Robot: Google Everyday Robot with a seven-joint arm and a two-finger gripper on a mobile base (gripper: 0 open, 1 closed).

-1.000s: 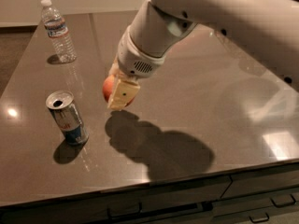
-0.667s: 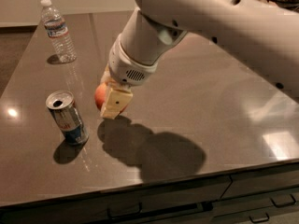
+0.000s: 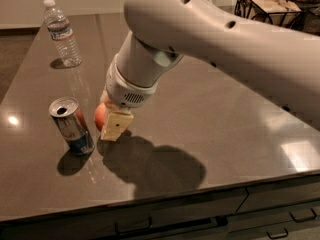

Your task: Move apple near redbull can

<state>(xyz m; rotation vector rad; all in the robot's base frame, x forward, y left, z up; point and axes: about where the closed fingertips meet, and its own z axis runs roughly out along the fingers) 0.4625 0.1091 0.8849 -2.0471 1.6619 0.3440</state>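
Observation:
The red-orange apple (image 3: 101,116) is held in my gripper (image 3: 111,123), whose cream fingers (image 3: 116,125) are shut on it just above the dark tabletop. Most of the apple is hidden by the finger and the wrist. The silver and blue redbull can (image 3: 72,126) stands upright right to the left of the apple, with a narrow gap between them. My large white arm (image 3: 210,39) comes in from the upper right.
A clear plastic water bottle (image 3: 62,32) stands at the back left of the dark grey table (image 3: 225,129). A black wire basket (image 3: 265,6) sits on the table at the upper right. Drawers (image 3: 260,204) run below the table's front edge.
My gripper has carried the apple left and toward the front of the table, down closer to the redbull can. The can and bottle have not moved.

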